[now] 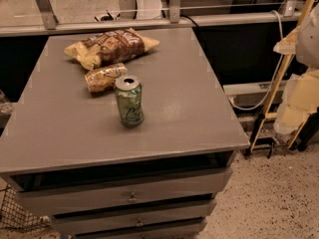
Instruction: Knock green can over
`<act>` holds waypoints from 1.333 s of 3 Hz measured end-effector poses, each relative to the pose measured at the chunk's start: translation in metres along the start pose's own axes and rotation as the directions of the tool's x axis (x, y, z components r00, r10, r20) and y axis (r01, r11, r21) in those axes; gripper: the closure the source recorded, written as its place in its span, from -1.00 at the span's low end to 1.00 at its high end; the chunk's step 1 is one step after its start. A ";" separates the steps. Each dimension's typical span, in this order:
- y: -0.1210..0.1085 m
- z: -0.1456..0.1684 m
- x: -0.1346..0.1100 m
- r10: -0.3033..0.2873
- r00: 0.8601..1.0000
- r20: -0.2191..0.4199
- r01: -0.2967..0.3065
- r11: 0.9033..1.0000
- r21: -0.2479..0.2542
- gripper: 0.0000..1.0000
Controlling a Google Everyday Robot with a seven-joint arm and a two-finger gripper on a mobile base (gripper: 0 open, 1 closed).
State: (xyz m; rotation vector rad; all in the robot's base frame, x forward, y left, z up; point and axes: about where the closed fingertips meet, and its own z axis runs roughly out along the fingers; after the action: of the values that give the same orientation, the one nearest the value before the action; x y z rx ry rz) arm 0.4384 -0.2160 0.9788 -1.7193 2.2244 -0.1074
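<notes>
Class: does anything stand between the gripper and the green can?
Nothing visible does. The gripper hangs at the right edge; only bare cabinet top lies between it and the green can. A snack bag and an orange can on its side lie behind the green can.

Green can (pixel 129 101): thin metal, smooth, soft sheen on side; silver top brighter, reflective. Big snack bag (pixel 110 47): crinkly plastic/foil film, glossy, creased all over. Orange can on its side: thin metal, glossy. Cabinet top (pixel 189 98): grey paint, smooth, semi-matt w/ faint glare patch. Drawer fronts (pixel 164 190): same grey paint, matt; knob (pixel 132 198) small, metallic. Rail (pixel 149 24) at back: grey metal, dull. Wire basket (pixel 15 213) lower left: thin dark metal mesh. Floor (pixel 269 198): hard, speckled, stone-like. Gripper (pixel 299 101) at far right edge, off the cabinet: pale cream shell, looks like matt hard plastic; can't tell more.
</notes>
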 end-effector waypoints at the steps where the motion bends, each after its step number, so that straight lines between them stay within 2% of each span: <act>1: -0.002 0.002 -0.002 0.003 1.000 0.012 -0.003 1.000 0.001 -1.00; 2: -0.013 0.014 -0.014 0.015 0.997 0.079 -0.015 1.000 -0.002 -1.00; 3: -0.029 0.057 -0.074 -0.008 0.964 0.265 0.026 0.998 -0.063 -1.00; 4: -0.031 0.090 -0.142 -0.005 0.876 0.483 0.084 0.986 -0.141 -1.00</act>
State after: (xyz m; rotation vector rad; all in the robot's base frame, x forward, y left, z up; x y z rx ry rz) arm 0.5257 -0.0767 0.9314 -1.6494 1.8593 0.4541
